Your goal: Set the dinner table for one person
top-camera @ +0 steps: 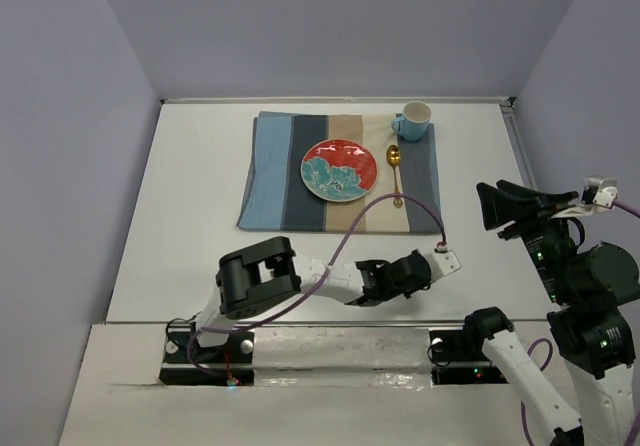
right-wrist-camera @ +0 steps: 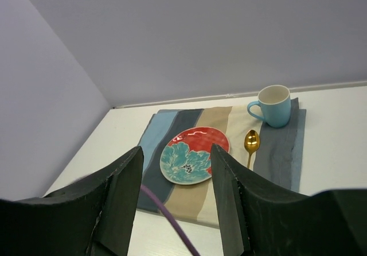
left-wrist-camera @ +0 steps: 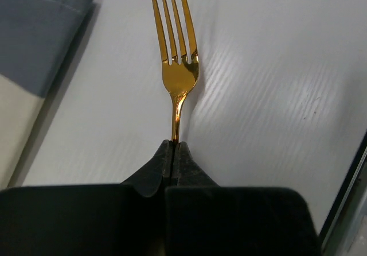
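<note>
The left gripper (left-wrist-camera: 175, 147) has its jaws pressed together on the thin handle of a gold fork (left-wrist-camera: 179, 78), gripping just behind the neck, so the head and four tines stick out past the fingertips and the rest of the handle is hidden between the pads. The fork is over bare white dinner table (top-camera: 190, 216), off the striped mat (top-camera: 270, 171) and just beside its near right corner. Whether the tines rest on the surface or hang a little above it I cannot tell. I judge the fork to be light, stiff and slick. It is polished metal with a narrow stem, so it could swivel in a pinch this close to the head, and a hold nearer the middle of the handle would probably steady it more. It looks mirror-bright and warm gold, with a slim, slightly curved neck. The table is matte, plain and flat, with faint streaks in its finish. On the mat sit a red and teal plate (top-camera: 340, 170) at the centre, a gold spoon (top-camera: 395, 171) just right of it, and a pale blue cup (top-camera: 414, 120) at the far right corner. The right gripper (right-wrist-camera: 176, 152) hangs well off the mat's right side, jaws apart and holding nothing.
</note>
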Available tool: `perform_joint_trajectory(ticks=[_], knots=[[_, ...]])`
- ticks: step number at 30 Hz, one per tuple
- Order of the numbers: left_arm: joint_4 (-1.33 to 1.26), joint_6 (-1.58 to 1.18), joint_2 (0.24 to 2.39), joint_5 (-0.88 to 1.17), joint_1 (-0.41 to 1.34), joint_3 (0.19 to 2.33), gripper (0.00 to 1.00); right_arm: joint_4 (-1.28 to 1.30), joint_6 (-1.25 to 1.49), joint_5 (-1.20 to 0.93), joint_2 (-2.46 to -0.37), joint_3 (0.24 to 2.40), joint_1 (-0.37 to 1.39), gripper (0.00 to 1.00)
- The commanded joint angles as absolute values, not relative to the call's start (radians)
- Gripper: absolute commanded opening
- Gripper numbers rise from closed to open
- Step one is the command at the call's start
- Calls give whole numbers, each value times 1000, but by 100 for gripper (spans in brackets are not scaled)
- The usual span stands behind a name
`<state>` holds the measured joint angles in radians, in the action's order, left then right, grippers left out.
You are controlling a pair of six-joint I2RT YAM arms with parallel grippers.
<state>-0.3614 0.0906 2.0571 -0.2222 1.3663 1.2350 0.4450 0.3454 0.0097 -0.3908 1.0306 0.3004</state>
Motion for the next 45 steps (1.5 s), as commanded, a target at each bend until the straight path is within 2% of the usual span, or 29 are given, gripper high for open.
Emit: perform_joint_trajectory(ticks=[1, 10, 17, 21, 28, 35, 45], knots=[[-469, 8, 1856, -333, 1348, 1132, 0, 440, 333, 28, -388, 1051, 296, 56], [-500, -168, 1551, -333, 1169, 865, 0, 439, 340, 44, -388, 1014, 296, 56], [-474, -264, 1333, -295, 864, 713, 0, 405, 382, -23, -420, 924, 296, 57], [-482, -291, 1312, -256, 726, 699, 0, 390, 397, -43, -428, 884, 296, 57], [-460, -296, 1414, -210, 562, 776, 0, 364, 414, -84, -439, 822, 296, 57], [-440, -262, 1653, -164, 459, 960, 0, 354, 426, -116, -446, 788, 296, 57], [-230, -164, 1948, -294, 419, 1282, 0, 336, 439, -150, -465, 749, 296, 57]])
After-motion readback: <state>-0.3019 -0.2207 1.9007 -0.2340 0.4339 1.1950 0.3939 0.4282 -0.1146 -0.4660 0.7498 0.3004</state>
